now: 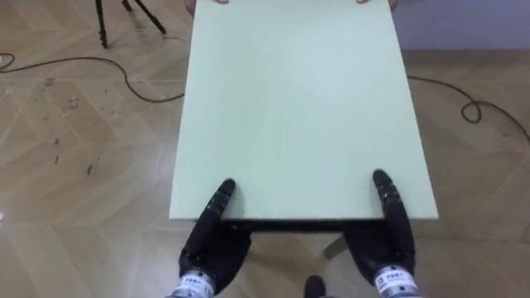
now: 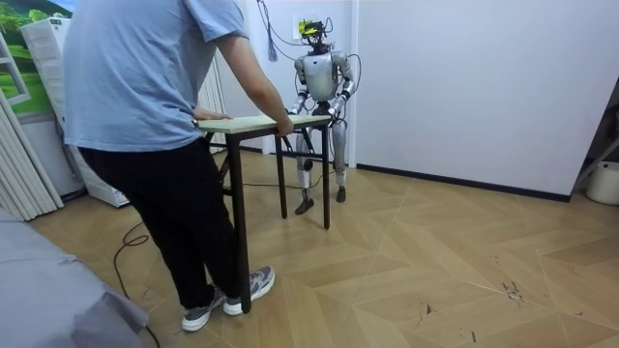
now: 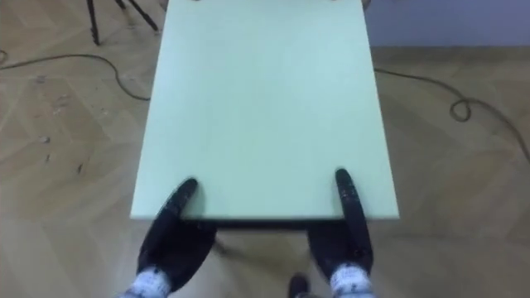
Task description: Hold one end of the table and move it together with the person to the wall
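Both left hand (image 1: 211, 238) and right hand (image 1: 391, 236) clasp the table (image 1: 298, 99) (person (image 2: 145, 97) opposite)

Bright, even indoor light leaves the pale table (image 1: 298, 108) faintly glaring and shadows on the floor (image 1: 83, 124) soft.

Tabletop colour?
The tabletop is plain pale green; shows best in the left eye view.

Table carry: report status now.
Left hand and right hand at near edge of table. Person holds far end. Cables on floor either side.
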Robot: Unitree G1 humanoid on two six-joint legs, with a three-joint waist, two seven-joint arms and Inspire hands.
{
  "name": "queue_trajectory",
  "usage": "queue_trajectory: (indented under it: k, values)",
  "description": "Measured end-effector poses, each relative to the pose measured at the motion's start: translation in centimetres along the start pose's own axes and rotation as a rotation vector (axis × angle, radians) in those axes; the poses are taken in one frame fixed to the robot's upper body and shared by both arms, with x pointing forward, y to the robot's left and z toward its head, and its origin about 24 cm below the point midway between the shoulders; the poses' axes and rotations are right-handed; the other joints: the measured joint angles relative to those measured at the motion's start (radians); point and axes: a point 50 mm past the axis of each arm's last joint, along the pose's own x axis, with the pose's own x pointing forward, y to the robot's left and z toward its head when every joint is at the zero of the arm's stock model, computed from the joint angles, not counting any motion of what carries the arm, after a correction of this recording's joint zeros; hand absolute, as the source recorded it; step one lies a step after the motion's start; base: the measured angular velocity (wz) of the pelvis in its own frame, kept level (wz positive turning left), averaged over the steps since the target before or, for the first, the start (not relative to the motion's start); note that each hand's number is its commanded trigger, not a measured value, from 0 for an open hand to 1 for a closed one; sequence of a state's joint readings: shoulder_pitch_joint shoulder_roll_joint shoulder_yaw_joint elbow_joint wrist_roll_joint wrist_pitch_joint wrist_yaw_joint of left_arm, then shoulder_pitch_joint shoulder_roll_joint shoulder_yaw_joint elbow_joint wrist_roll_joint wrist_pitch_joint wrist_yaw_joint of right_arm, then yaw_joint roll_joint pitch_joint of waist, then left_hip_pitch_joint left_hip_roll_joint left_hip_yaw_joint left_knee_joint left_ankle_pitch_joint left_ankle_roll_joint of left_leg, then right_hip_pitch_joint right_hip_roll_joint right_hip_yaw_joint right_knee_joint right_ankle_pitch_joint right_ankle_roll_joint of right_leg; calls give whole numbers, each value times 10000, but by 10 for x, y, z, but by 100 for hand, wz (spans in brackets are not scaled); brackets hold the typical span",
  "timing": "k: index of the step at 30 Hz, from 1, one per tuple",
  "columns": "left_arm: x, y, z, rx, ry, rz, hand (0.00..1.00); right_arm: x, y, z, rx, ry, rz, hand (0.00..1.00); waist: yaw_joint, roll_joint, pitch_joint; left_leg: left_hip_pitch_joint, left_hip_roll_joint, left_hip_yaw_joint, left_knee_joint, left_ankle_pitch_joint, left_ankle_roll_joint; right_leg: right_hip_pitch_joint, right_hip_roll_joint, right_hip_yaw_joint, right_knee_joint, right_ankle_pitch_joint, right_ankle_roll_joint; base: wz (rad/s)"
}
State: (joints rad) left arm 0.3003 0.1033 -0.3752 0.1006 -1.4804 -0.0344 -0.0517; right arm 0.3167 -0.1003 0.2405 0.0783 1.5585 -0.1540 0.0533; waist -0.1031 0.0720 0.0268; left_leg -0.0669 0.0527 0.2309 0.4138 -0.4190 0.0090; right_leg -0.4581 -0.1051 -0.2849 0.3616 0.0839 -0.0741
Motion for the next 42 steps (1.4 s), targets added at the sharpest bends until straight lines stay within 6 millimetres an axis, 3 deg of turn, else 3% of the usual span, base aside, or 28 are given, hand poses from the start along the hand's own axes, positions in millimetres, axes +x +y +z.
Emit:
queue_trajectory:
  k: [2,4,5,6,7,8,9,10,11,12,14,15,16,17,18,19,21,24,31,33,35,36,37,38,39,40,41,42]
  values:
    - [0,1,-1,-53,10,54,100,0,-1,1,-95,20,-30,100,-31,-96,-24,-212,-171,96,125,109,157,28,-165,-194,-395,556,-3,-2]
    - [1,0,-1,-134,-31,21,100,1,1,3,-156,63,36,100,-88,-144,-36,-533,-349,256,61,437,452,20,-211,106,-1217,1686,535,3]
    - [3,-1,0,-62,15,-44,100,1,1,2,-123,116,47,100,-130,-152,-33,-733,-280,809,32,643,610,-18,-283,369,-1259,2015,1087,32]
    - [4,-2,-1,-22,119,-41,100,0,-1,3,-74,50,-40,100,-216,-152,-31,-775,-195,1123,50,722,664,-76,-460,352,-565,1474,1099,74]
    - [5,-3,-3,164,330,22,100,-5,-6,4,156,-135,-255,100,-323,-214,-26,-697,-111,1627,-88,926,752,-156,-859,288,1572,-192,1082,74]
    - [4,-2,-3,271,372,55,100,-9,-10,5,407,-168,-428,100,-293,-438,-89,-552,-171,2187,-394,1141,835,-102,-1235,322,3860,-1532,990,56]
    - [3,-1,-2,335,387,75,100,-10,-12,4,524,-126,-510,100,-213,-596,-131,-485,-204,2674,-532,1284,900,277,-1460,494,5505,-2283,1128,10]
    - [2,-1,-2,372,385,74,100,-11,-12,4,537,-107,-511,100,-116,-639,-128,-488,-219,2897,-545,1327,947,566,-1522,633,6021,-2530,1185,-33]
    - [2,-1,-3,315,362,83,100,-11,-11,4,511,-67,-487,100,229,-699,-129,-539,-254,3227,-522,1354,997,1275,-1660,859,6526,-2757,1293,-70]
    - [0,-1,-3,217,263,82,100,-11,-10,3,471,4,-459,100,532,-790,-138,-641,-296,3468,-498,1394,1038,2146,-1892,903,6448,-2807,1397,-78]
    - [-3,-1,1,206,100,47,100,-10,-8,-1,427,158,-356,100,822,-999,-127,-999,-321,3496,-322,1531,1059,3409,-2102,994,5513,-2747,1509,-70]
    - [-5,-2,5,193,-71,-26,100,-7,-4,-4,372,303,-189,100,999,-1152,-127,-1364,-269,3395,-56,1614,1029,4074,-2142,1038,4335,-2713,1606,-65]
    - [-5,-4,7,177,-161,-74,100,-4,-1,-5,344,374,-88,100,1059,-1215,-125,-1603,-202,3245,178,1635,1002,4300,-2091,1056,3689,-3130,1920,-62]
    - [-6,-5,11,206,-317,-127,100,0,3,-8,248,495,52,100,1200,-1258,-110,-2059,-47,2745,554,1756,894,4573,-1742,1045,2583,-3684,2157,-51]
    - [-7,-5,12,193,-370,-127,100,1,5,-8,192,539,96,100,1308,-1257,-110,-2219,2,2428,607,1845,790,4651,-1595,1084,2172,-3796,2155,-61]
    - [-8,-4,15,181,-461,-114,100,2,6,-11,157,608,119,100,1471,-1265,-108,-2440,121,1952,629,2055,603,4807,-1206,1214,1356,-3806,2142,-45]
    - [-11,-7,22,486,-580,-245,100,2,8,-17,333,698,207,100,1481,-1517,-106,-2918,388,1407,540,2435,334,4911,-686,1281,311,-3855,2046,-13]
    - [-11,-9,24,563,-627,-299,100,2,9,-19,382,647,259,100,1381,-1599,-102,-3275,629,1206,556,2740,212,4865,-352,1164,-137,-3931,1912,6]
    - [-14,-6,23,631,-570,-188,100,-2,4,-20,441,534,51,100,1297,-1645,-80,-3457,781,1122,179,3300,133,4768,-111,890,-570,-3977,1793,-3]
    - [-15,-5,23,690,-509,-133,100,-3,1,-20,525,524,-66,100,1238,-1613,-73,-3505,787,911,150,3436,81,4797,-5,804,-690,-3985,1655,4]
    - [-16,-2,24,750,-454,-37,100,-6,-2,-21,628,623,-212,100,1273,-1411,-33,-3502,928,222,47,3719,-112,4740,304,617,-577,-3822,1319,-5]
    - [-16,-1,21,683,-357,-10,100,-7,-3,-22,598,633,-257,100,1382,-1102,68,-3417,1037,-835,-333,4069,-452,4494,671,920,-525,-3772,940,-20]
    - [-16,-1,21,680,-375,-3,100,-7,-3,-22,587,647,-254,100,1414,-1035,53,-3369,1046,-1295,-729,4369,-646,4307,949,1168,-1005,-3628,627,-11]
    - [-15,-1,23,637,-465,-68,100,-6,-1,-20,489,651,-146,100,1359,-912,-13,-3298,916,-1718,-1669,5058,-907,3934,1271,1043,-1577,-3036,214,10]
    - [-14,-2,19,496,-404,-106,100,-6,0,-16,346,525,-62,100,1285,-711,-8,-3324,1018,-1190,-1192,4598,-706,3622,1146,516,-1287,-2985,60,3]
    - [-15,-1,17,427,-415,-48,100,-5,0,-16,288,557,-80,100,1376,-681,11,-3306,1160,-782,-418,4007,-598,3522,1114,321,-1129,-2977,26,-32]
    - [-19,4,15,184,-406,148,100,-5,-2,-14,88,678,-140,100,1494,-565,-1,-3189,1483,-229,1428,2958,-559,3547,1084,-117,-1038,-2909,-103,-63]
    - [-21,6,12,-46,-332,252,100,-5,-2,-13,-49,748,-123,100,1547,-343,27,-3095,1645,-209,3179,2336,-701,3568,1129,-528,-928,-2858,-194,-55]
